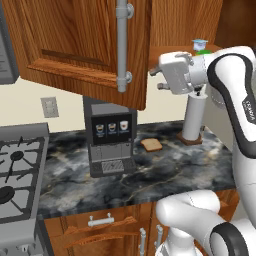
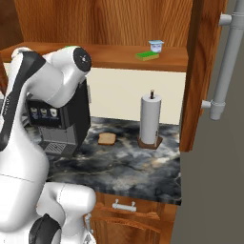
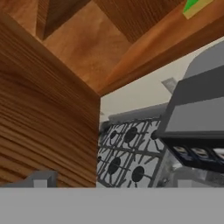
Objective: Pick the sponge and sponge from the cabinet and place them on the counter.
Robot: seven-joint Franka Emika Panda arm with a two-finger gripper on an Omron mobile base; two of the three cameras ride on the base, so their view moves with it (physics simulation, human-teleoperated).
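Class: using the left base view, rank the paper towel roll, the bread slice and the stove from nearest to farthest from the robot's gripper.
1. Paper towel roll: standing on the counter right below the gripper.
2. Bread slice: flat on the counter, lower and slightly left of the gripper.
3. Stove: far left end, well beyond the coffee machine.

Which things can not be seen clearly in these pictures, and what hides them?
- Second sponge: the right base view shows one sponge on the cabinet shelf beside a cup; whether another lies behind the arm cannot be told.
- Coffee machine: partly covered by the arm in the right base view.
- Sponge in the hand view: cut off by the top edge.
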